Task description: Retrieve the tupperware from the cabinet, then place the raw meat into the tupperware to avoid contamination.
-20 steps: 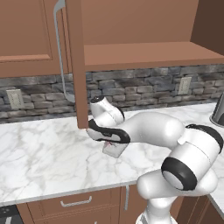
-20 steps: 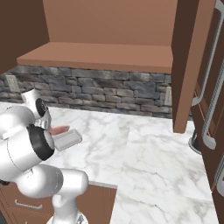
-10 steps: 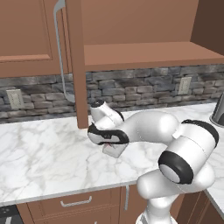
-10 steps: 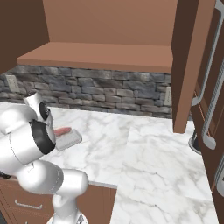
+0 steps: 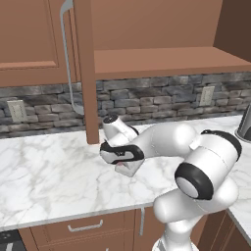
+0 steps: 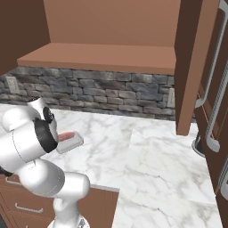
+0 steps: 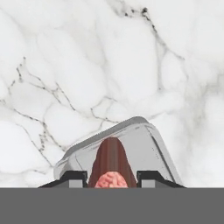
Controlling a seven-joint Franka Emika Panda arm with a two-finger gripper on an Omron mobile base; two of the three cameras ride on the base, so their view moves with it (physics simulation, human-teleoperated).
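Observation:
The tupperware (image 7: 144,144) lies on the marble counter (image 7: 87,65), a shallow clear tray with rounded corners. My gripper (image 7: 111,178) hangs just above it, shut on the raw meat (image 7: 110,159), a red-pink slab that reaches out over the tray. From the left base camera the gripper (image 5: 119,159) sits low over the tupperware (image 5: 130,169). In the right base view the raw meat (image 6: 66,136) shows above the tupperware (image 6: 73,143), beside my arm. The cabinet (image 5: 166,61) above stands open, its door (image 5: 82,73) swung out.
A stone backsplash (image 5: 162,95) with outlets runs behind the counter. A dark metal object (image 5: 245,125) stands at the counter's right end. The open cabinet door (image 6: 191,67) hangs over the counter to the right. Drawers (image 5: 86,226) sit below the front edge.
The arm's elbow has shifted a little. The hand with the meat has moved toward the front and right, from behind the tupperware to over it.

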